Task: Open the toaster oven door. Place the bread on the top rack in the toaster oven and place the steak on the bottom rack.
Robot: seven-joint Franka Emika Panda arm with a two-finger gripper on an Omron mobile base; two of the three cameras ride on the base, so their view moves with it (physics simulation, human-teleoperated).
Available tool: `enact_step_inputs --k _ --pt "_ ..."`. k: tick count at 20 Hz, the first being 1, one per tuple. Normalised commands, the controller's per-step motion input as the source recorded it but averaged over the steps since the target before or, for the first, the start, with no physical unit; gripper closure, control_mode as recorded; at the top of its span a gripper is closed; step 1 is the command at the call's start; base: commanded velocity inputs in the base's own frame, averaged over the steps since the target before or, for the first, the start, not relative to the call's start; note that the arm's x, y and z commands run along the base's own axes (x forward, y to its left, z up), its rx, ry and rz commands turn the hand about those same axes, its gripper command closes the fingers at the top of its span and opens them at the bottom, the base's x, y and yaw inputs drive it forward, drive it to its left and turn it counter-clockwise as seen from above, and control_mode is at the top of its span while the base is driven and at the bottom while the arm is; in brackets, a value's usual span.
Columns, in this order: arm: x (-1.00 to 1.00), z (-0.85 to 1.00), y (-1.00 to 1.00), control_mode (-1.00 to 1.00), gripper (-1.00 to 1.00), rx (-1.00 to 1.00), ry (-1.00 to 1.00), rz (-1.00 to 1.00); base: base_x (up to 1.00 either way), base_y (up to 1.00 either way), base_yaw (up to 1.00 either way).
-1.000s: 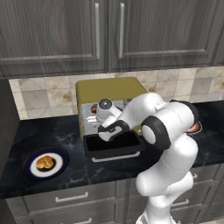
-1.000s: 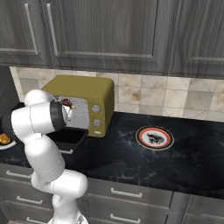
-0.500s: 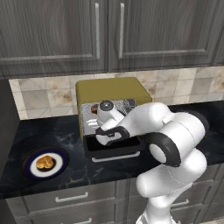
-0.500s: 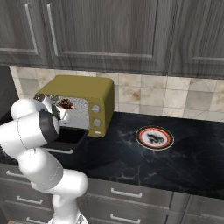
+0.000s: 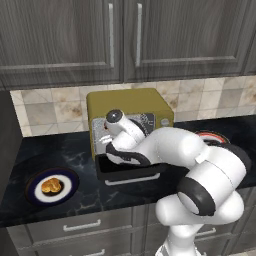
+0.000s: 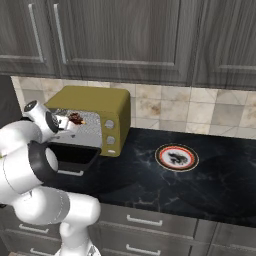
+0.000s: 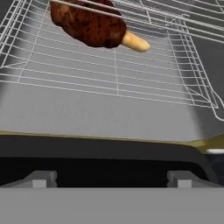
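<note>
The black desk (image 6: 215, 190) carries the olive toaster oven (image 5: 131, 102) against the far wall, and the toaster oven door (image 5: 129, 172) hangs folded down towards the near edge. The arm reaches over that door into the cavity. Inside, the steak (image 7: 89, 24) lies far back on a wire rack (image 7: 114, 75). It looks like the lower rack, since one wire crosses in front of the meat, though the upper shelf is cut off at the frame edge. The bread (image 5: 50, 186) sits on a blue plate (image 5: 71, 176) well to the left of the oven, not yet loaded. The fingers (image 7: 41, 178) are spread wide and empty, hovering at the cavity mouth, well apart from the meat. The risk from here is the wrist catching the rack or the door lip as it backs out, which would drag the shelf and slide the steak. A second plate (image 6: 161, 158) on the right shows a dark patch that is too small to identify
</note>
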Motion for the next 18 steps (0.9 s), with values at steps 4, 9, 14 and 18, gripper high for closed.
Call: enact_step_inputs --k 4,9,14,18 --pt "-0.02 0.37 0.0 -1.0 -1.0 -0.16 0.0 0.0 0.0 0.0 0.0" --pt "0.01 0.27 -0.01 -1.0 -1.0 -0.14 -0.17 0.01 0.0 0.0 0.0" --pt "0.21 0.09 0.0 -1.0 -1.0 -0.15 -0.06 0.02 0.0 0.0 0.0" --pt "0.21 0.04 -0.04 -1.0 -1.0 -0.12 -0.12 0.05 0.0 0.0 0.0"
